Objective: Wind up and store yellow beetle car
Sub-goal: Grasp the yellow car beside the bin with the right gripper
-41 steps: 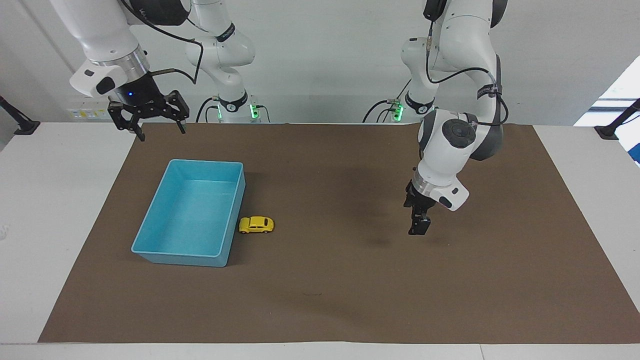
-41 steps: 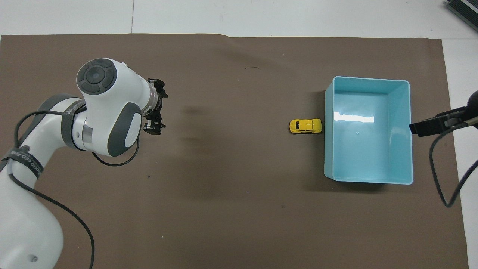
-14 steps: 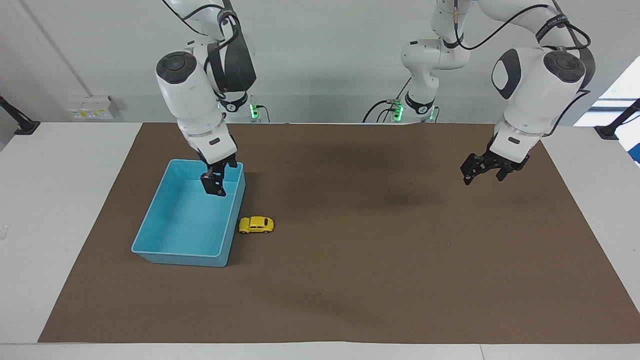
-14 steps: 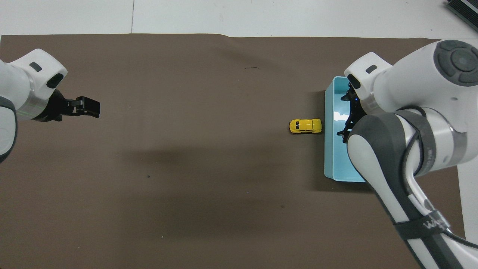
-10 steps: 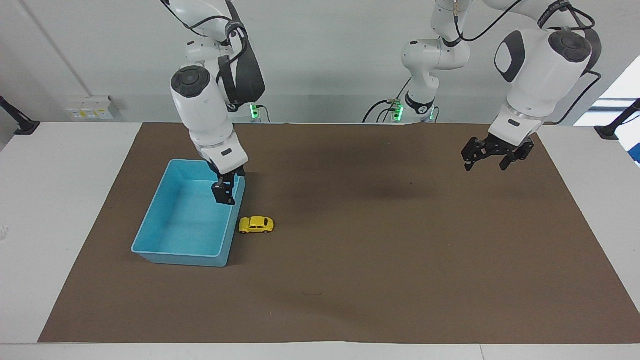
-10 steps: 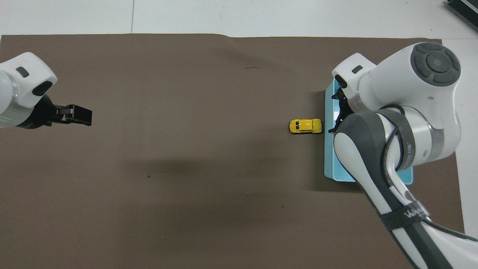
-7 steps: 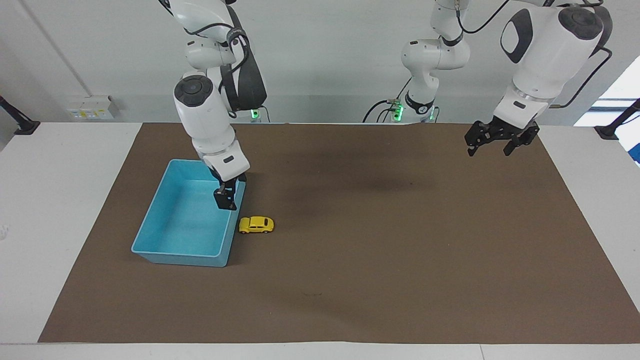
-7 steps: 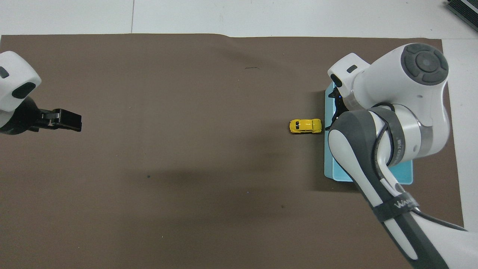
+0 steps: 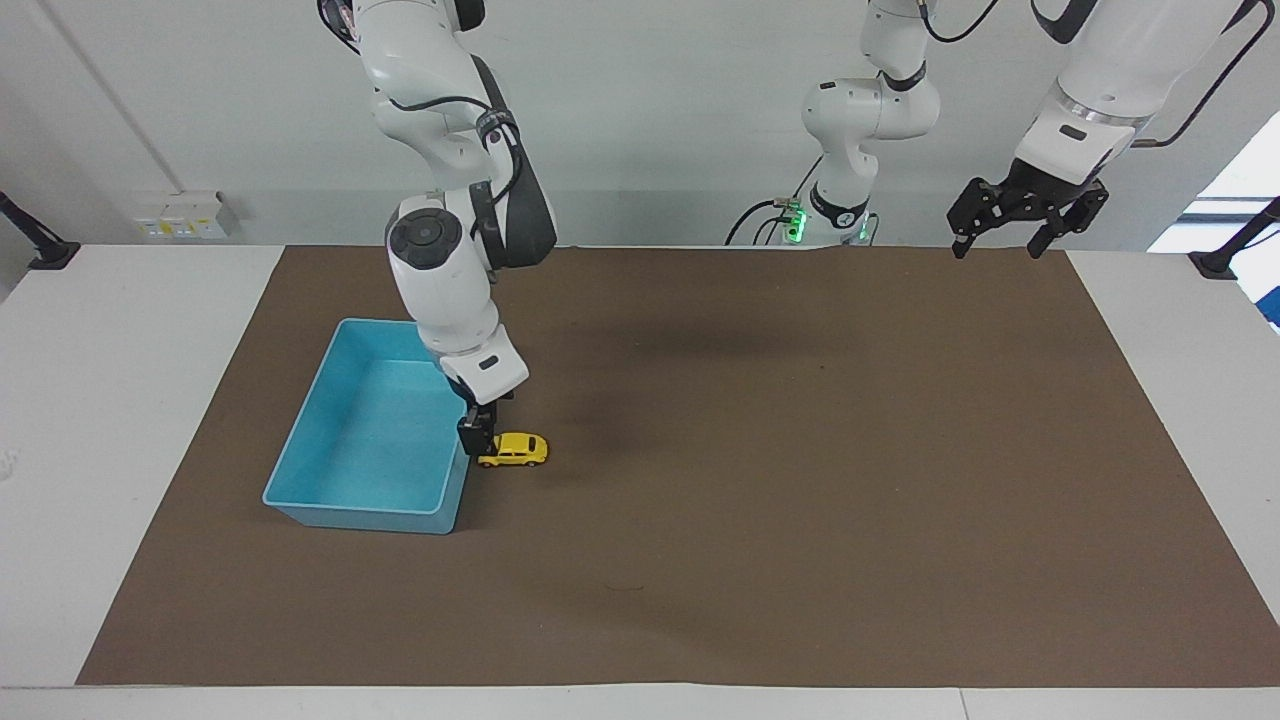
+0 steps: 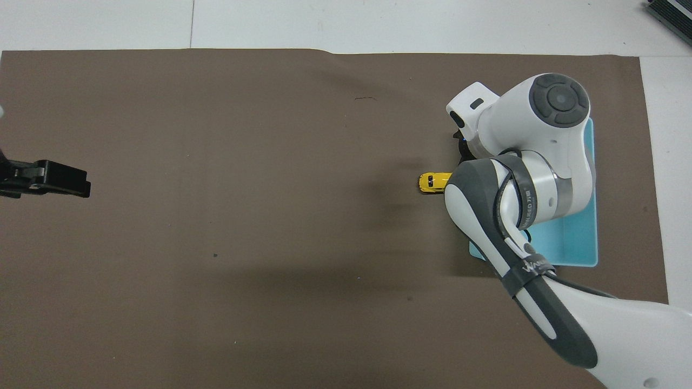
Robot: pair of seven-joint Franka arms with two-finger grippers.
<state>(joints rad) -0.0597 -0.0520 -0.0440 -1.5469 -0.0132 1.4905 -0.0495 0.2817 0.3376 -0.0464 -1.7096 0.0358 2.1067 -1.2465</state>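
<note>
Two grippers are in play, and only one matters for this step: your right gripper (image 9: 478,436), hanging over the end of the yellow beetle car (image 9: 513,450) that points at the blue bin (image 9: 300,468). Its fingers stand wide, with nothing between them, and I cannot tell whether a fingertip already touches the car.

The car sits on the brown mat (image 9: 760,520), on its wheels, just beside the bin wall that faces the middle of the table, with its length pointing away from that wall. It is tiny, so judge the grasp carefully. You want one finger on each flank rather than on the roof and the mat. Mind the bin wall, since the near finger has little room there and could nudge the bin or pin the car against it. Close gently; a small hard shell like this may squirt out of a skewed pinch.

Your right arm comes from its base, bends sharply at the elbow above the bin, and points its wrist almost straight down.

Your left gripper (image 9: 1027,210) waits high over the mat's edge near its own base, fingers spread and empty.
</note>
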